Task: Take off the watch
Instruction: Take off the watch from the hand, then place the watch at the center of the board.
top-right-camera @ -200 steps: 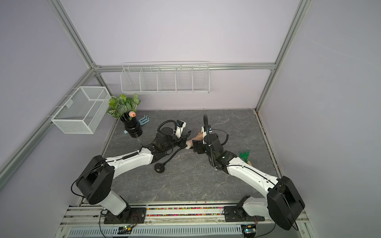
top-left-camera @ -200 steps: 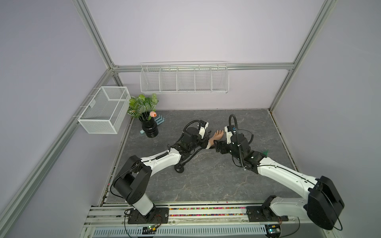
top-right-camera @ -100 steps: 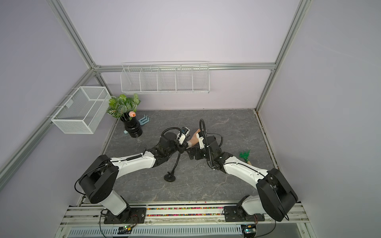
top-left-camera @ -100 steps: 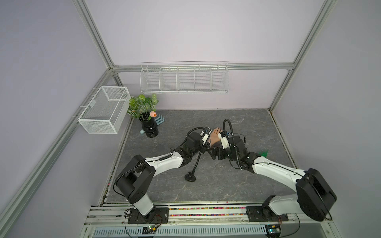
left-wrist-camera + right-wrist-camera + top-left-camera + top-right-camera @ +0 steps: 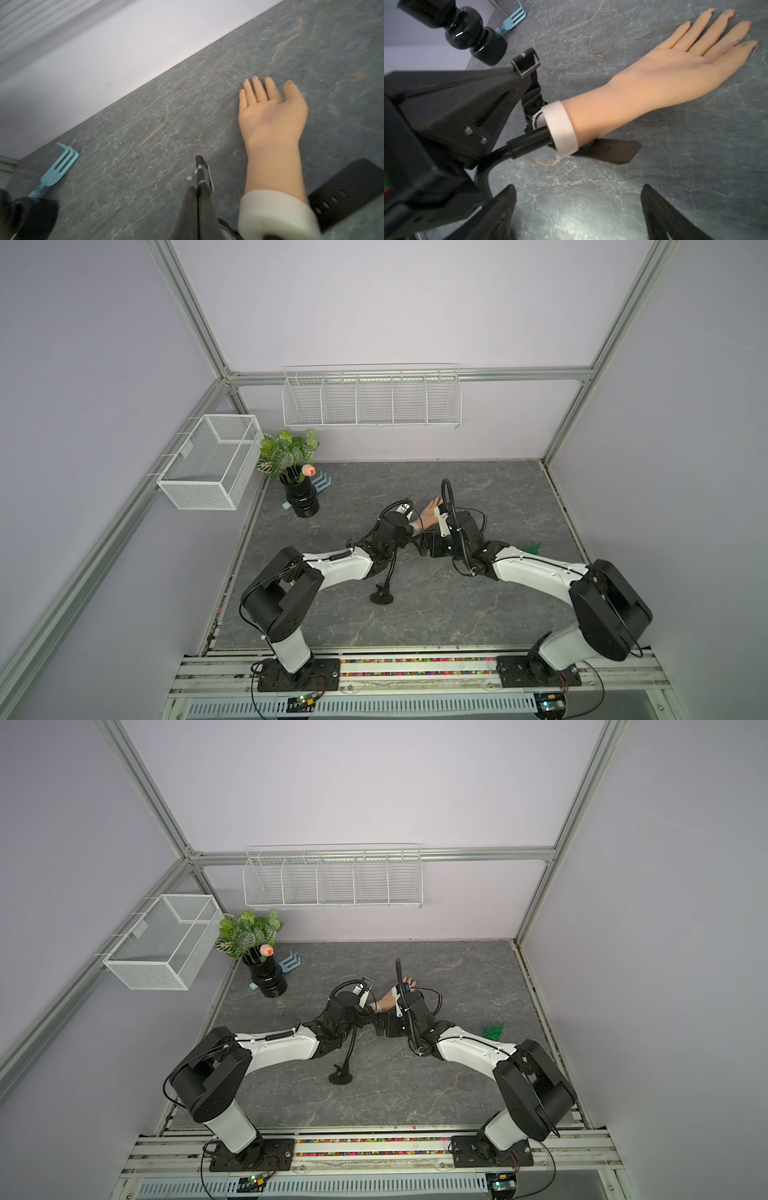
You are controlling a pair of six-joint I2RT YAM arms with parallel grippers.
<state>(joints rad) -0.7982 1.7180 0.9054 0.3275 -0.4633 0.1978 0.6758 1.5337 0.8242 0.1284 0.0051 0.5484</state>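
A grey marbled surface (image 5: 695,166) inside a pale lilac enclosure, seen from overhead and from both of my wrists.

My left fingers (image 5: 197,191) were pressed fully together. They pinched the watch (image 5: 534,101) by the buckle (image 5: 526,64) end of its strap, and the metal buckle poked out past the fingertips. My right fingers (image 5: 579,187) stood wide apart well above the surface, holding and touching nothing, aimed toward the wrist of the mannequin hand (image 5: 664,68).

The watch was unbuckled but not yet off. Its case sat at the very base of the wrist, partly hidden behind the white cuff (image 5: 560,128), where the black gooseneck stem (image 5: 529,143) joined. One strap half rose into my left fingers. The holed strap (image 5: 608,149) stuck out in the air, passing beneath the forearm. The mannequin hand lay stretched out flat, its fingertips pointing away from both arms.

As I judged it, the step in hand was drawing the opened watch clear of the wrist. The next move called for pulling the buckle end away so the holed strap slid out from under the forearm. My open right fingers would probably need to steady the forearm or the stem, or the hand might drag along with the strap.
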